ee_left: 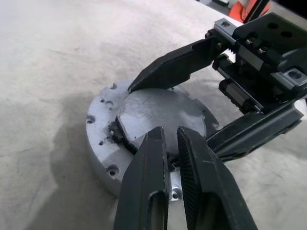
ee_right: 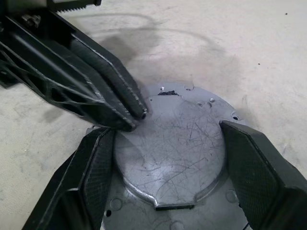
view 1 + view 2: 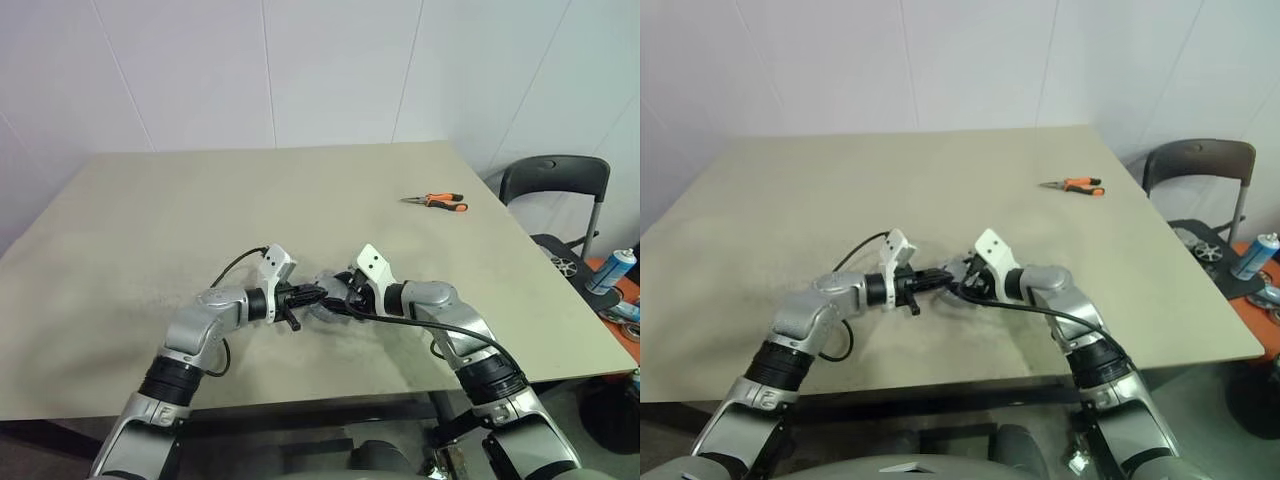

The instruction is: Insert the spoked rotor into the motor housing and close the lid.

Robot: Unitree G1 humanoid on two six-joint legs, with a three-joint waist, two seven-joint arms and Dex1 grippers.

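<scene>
The motor housing, a dull grey round body with small holes along its rim and the scratched lid as its raised centre, lies flat on the table near the front edge, between my two hands. My right gripper (image 2: 165,129) straddles the raised centre, one pad against each side of it. My left gripper (image 1: 168,132) is shut, and its tips rest on the lid's top face near the edge of the raised part. In the head views both grippers meet over the lid (image 3: 325,310). A spoked rotor lies on the dark chair past the right edge.
The beige table (image 3: 150,220) stretches far back and to the left. Orange-handled pliers (image 3: 437,201) lie at the far right. Past the right edge stand a dark chair (image 3: 555,185) and a spray can (image 3: 610,268).
</scene>
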